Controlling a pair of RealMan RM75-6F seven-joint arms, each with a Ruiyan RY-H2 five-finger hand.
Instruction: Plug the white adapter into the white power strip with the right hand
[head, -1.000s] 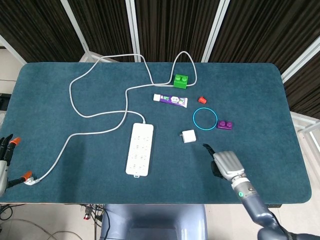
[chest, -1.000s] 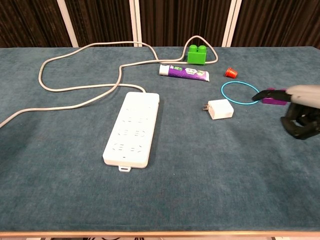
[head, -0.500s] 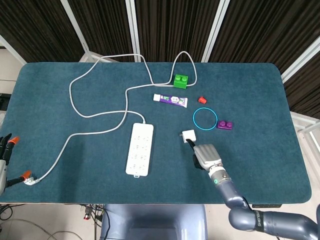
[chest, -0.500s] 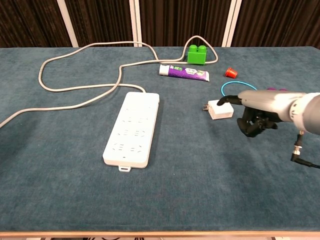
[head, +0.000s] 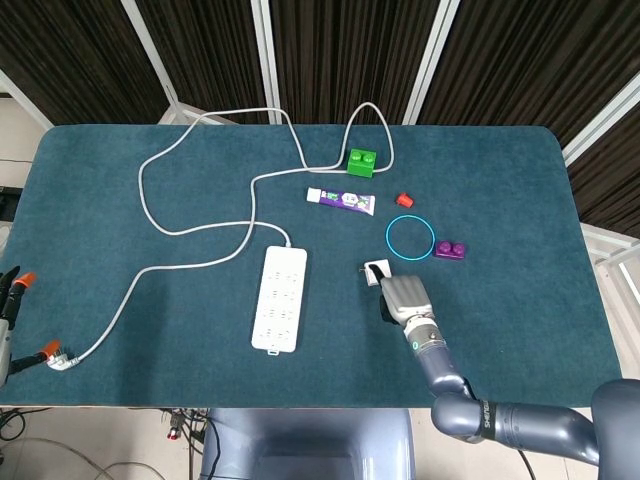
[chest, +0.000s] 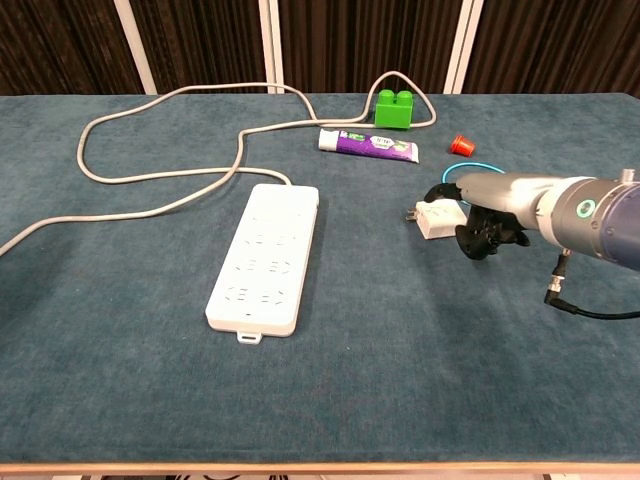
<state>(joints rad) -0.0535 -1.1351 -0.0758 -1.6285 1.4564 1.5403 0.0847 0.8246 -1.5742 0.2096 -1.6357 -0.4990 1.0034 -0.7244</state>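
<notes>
The right hand (chest: 478, 214) lies low over the white adapter (chest: 432, 219), one dark finger reaching across its top while the rest curl beside it; I cannot tell whether it actually grips the block yet. The adapter sits on the table (head: 150, 330) beside the blue ring (head: 409, 238), its prongs pointing toward the white power strip (head: 280, 298), well apart to the left. That suits a sideways carry over to the sockets.
</notes>
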